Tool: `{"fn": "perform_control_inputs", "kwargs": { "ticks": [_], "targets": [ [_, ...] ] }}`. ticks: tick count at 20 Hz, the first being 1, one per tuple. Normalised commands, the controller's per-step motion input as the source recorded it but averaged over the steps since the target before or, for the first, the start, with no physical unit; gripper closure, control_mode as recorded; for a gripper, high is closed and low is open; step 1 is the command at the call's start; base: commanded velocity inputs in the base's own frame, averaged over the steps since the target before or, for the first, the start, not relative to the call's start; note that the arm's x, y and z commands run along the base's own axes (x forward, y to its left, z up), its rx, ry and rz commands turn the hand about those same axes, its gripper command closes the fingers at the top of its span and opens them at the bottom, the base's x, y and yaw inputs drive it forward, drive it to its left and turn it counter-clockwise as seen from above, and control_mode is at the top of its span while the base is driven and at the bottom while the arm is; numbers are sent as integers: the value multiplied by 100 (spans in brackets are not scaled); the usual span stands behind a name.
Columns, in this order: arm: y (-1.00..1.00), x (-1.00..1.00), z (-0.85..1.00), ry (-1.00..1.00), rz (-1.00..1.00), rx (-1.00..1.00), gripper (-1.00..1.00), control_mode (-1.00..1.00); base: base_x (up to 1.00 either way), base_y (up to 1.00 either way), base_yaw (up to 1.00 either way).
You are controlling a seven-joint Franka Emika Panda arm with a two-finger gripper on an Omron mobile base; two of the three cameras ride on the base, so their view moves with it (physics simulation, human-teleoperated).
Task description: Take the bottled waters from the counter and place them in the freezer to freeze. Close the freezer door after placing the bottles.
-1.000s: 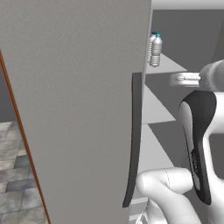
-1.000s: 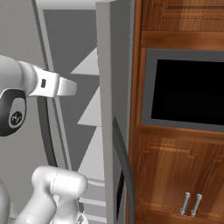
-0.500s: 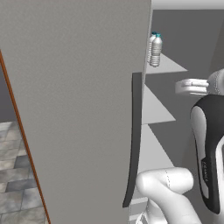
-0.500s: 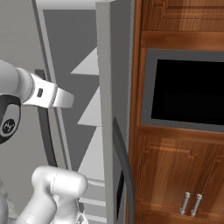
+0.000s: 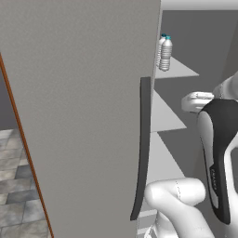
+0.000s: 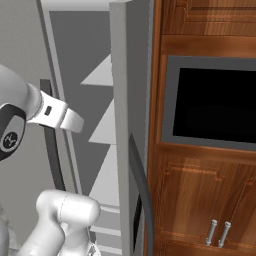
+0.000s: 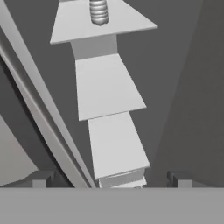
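Grey panel dominates the left base view: the door next to the freezer stands closed, its long dark bar handle (image 5: 142, 148) running down its near edge. Past that edge the freezer (image 5: 195, 42) is open, with pale shelves stepping down its inside. On the top shelf (image 5: 179, 69), around the middle of the shelf's width, stand the bottled waters (image 5: 165, 54), upright, one just behind the other so that they overlap; teal caps show at the top.

In the hand view the shelves run as a pale stack from top to bottom, and the ribbed lower part of one bottle (image 7: 99, 11) shows near the front of the uppermost shelf (image 7: 100, 24). The gripper (image 7: 109, 180) points into the compartment, its two dark finger tips (image 7: 40, 179) far apart at the bottom corners with nothing between them: the jaws are released and hold nothing, well apart from the bottles.

In the right base view the white arm (image 6: 55, 112) reaches toward the freezer interior. The open grey freezer door (image 6: 131, 120) stands edge-on beside it, and to its right is the black wall oven (image 6: 215, 102) set in brown wooden cabinets (image 6: 200, 195).
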Motion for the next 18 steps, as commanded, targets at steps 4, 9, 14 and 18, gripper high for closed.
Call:
{"fn": "perform_control_inputs", "kwargs": {
  "ticks": [4,9,14,18],
  "targets": [
    [0,0,-34,11,0,0,-100,-100,0,0,0],
    [7,-6,-43,10,0,0,-100,-100,0,0,0],
    [7,-1,-44,7,0,0,-100,-100,0,0,0],
    [12,-1,-29,4,0,0,-100,-100,0,0,0]
  ]
}}
